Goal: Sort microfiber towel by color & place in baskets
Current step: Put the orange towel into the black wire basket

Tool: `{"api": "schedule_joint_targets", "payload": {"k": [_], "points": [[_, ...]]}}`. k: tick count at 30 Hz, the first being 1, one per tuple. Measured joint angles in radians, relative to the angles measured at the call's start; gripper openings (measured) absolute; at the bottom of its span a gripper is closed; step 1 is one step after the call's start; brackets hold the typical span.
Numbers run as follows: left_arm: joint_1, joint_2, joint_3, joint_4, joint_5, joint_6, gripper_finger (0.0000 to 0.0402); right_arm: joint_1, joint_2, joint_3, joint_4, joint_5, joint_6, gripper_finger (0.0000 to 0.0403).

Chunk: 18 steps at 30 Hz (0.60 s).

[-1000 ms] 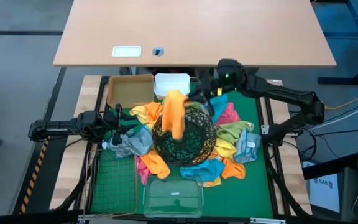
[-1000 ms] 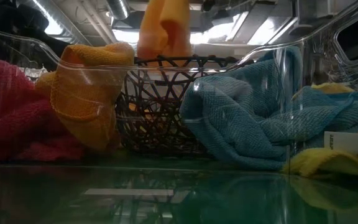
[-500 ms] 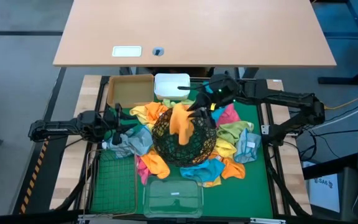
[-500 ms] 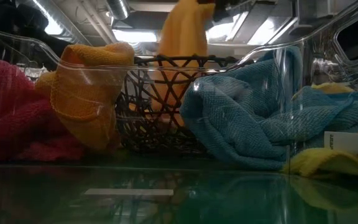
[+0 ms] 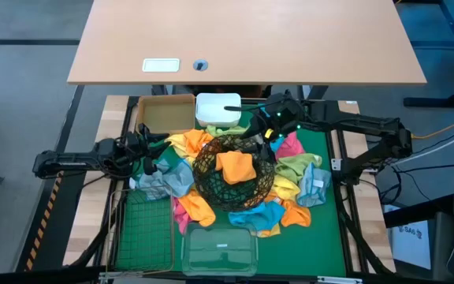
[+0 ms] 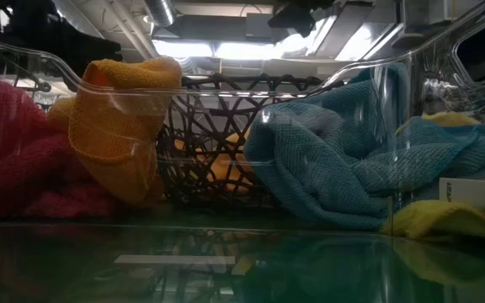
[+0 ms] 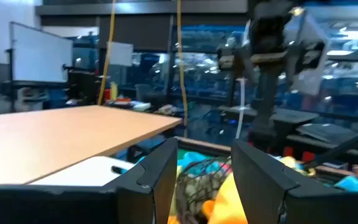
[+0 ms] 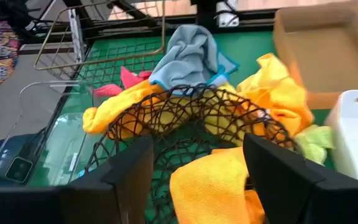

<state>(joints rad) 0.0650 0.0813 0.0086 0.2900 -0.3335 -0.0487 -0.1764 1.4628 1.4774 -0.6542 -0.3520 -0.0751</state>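
Start at your left: the left gripper (image 5: pixel 146 154) hangs over the left edge of the towel pile, and its wrist view shows the jaws standing apart with nothing between them. Below it you have the brass-coloured wire-mesh basket (image 5: pixel 144 233), and behind it the tan square tray (image 5: pixel 164 115). That makes two of your five containers. The white plastic tub (image 5: pixel 217 108) sits just right of the tray, the round black wire bowl (image 5: pixel 233 171) sits in the middle of the green tabletop (image 5: pixel 321 229), and the clear plastic box (image 5: pixel 219 250) lies at the near edge.

One orange towel (image 5: pixel 236 166) lies inside the bowl. Around the bowl you can see loose towels in yellow, orange, pink, blue, grey and light green. They overlap too much for you to count.

On your right, the right gripper (image 5: pixel 262 136) is at the bowl's far right rim, jaws wide apart and empty.

The right wrist view gives you a closer look at the orange towel (image 8: pixel 211 183) resting low inside the wire. The low view looks through the clear box wall and shows you an orange towel (image 6: pixel 125 126) draped beside the bowl (image 6: pixel 217 139) and a blue towel (image 6: pixel 343 151) to its right.
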Motion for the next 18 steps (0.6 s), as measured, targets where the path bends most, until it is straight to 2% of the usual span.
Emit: {"api": "schedule_joint_targets", "payload": {"k": [9,13,18], "points": [[0.002,0.182,0.0,0.057,-0.109,-0.073,0.0145,0.0,-0.003,0.161,-0.148,0.119,-0.012,0.0248],[0.023,0.264,0.023,0.066,-0.111,-0.131,0.0145,0.0,-0.003,0.177,-0.167,0.149,-0.012,0.0248],[0.053,0.378,0.115,0.057,-0.091,-0.133,0.0145,0.0,-0.003,0.177,-0.185,0.153,-0.012,0.0248]]}}
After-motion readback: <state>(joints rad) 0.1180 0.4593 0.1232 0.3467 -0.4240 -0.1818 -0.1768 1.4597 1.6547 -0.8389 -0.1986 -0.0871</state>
